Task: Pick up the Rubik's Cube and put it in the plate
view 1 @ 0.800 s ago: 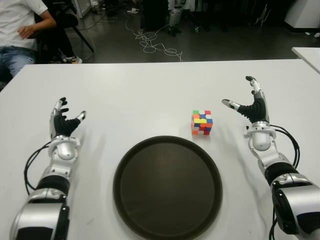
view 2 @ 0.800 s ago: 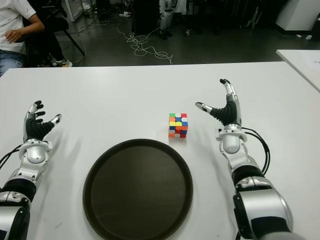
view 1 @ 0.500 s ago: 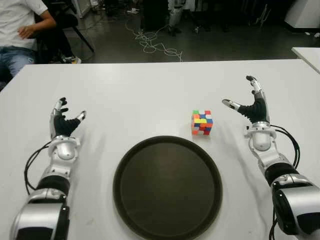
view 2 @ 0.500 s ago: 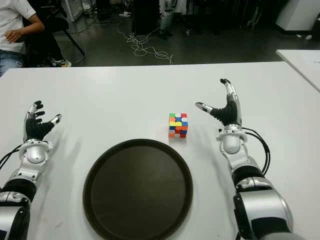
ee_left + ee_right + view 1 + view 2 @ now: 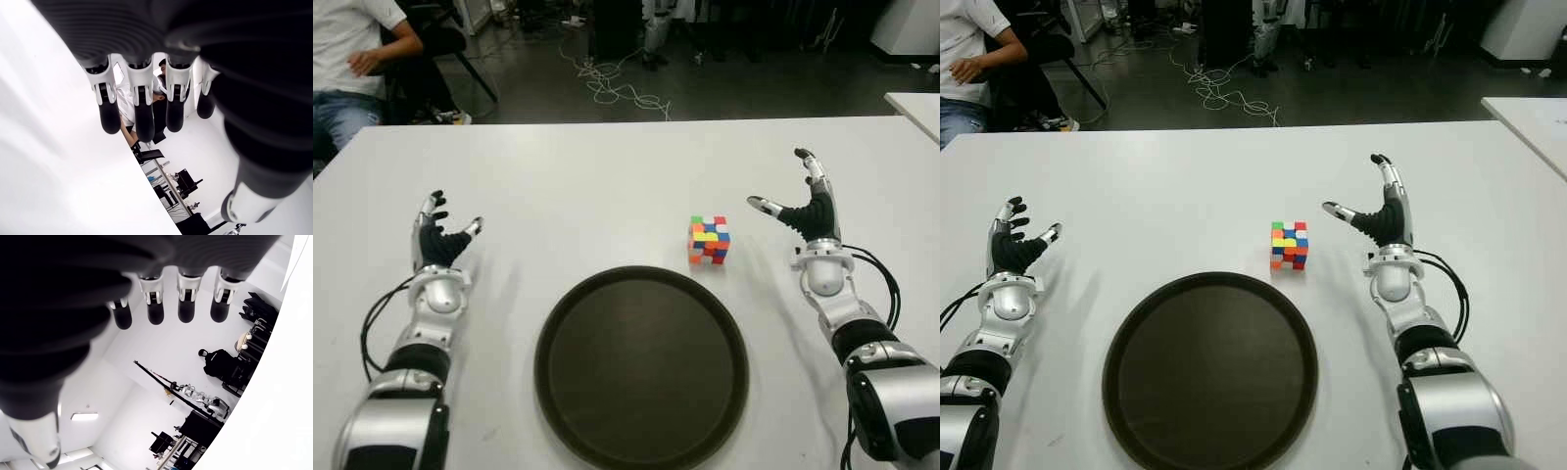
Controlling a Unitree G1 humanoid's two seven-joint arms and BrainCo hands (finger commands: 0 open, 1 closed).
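The cube (image 5: pixel 709 239) sits on the white table (image 5: pixel 607 176), its faces a mix of red, orange, yellow, blue, green and white squares. It stands just beyond the far right rim of the plate (image 5: pixel 641 364), a round dark dish with a raised edge and nothing in it, close to the rim but not touching it. To the right of the cube, near it but apart, the right hand (image 5: pixel 808 209) is held palm toward the cube with thumb and fingers spread wide and grasping nothing. The left hand (image 5: pixel 436 239) shows well to the left of the plate, fingers loosely relaxed and empty. Past the far edge of the table, a seated person (image 5: pixel 352 59) shows at the upper left, and cables (image 5: pixel 617 88) lie on the dark floor.
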